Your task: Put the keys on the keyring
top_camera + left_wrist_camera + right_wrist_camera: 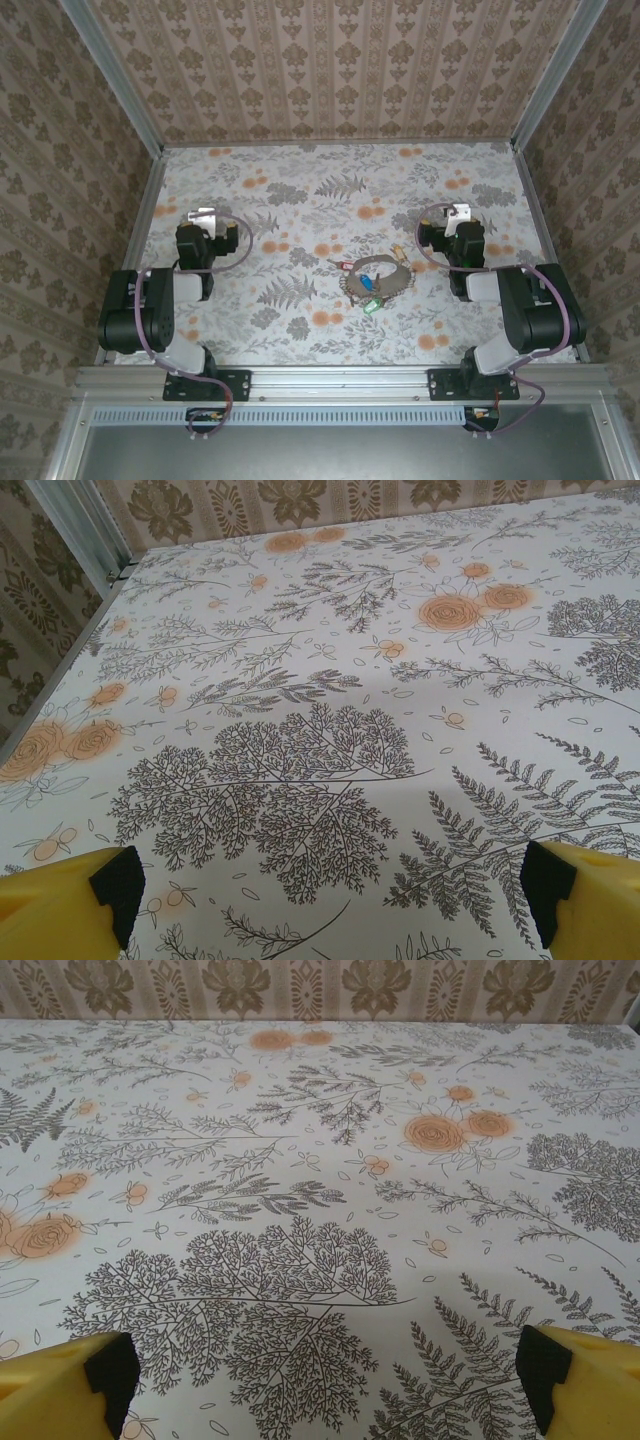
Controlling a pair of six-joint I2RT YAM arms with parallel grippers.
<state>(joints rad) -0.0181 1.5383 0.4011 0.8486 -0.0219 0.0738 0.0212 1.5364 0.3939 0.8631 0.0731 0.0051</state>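
The keyring (378,279), a broad grey oval loop, lies flat on the floral table near its middle. Tiny keys lie at it: a red one (340,265) off its left edge, a blue one (370,284) inside the loop, a green one (371,305) at its near edge, a brass one (399,252) at its far right. My left gripper (203,215) (335,890) rests far to the left of the ring, open and empty. My right gripper (458,212) (325,1370) stands just right of and beyond the ring, open, nothing between its yellow fingers (60,1385).
Patterned walls and aluminium rails (140,215) close in the table on the left, right and far sides. The left rail (75,540) runs close beside my left gripper. Both arms are folded back near their bases (205,380).
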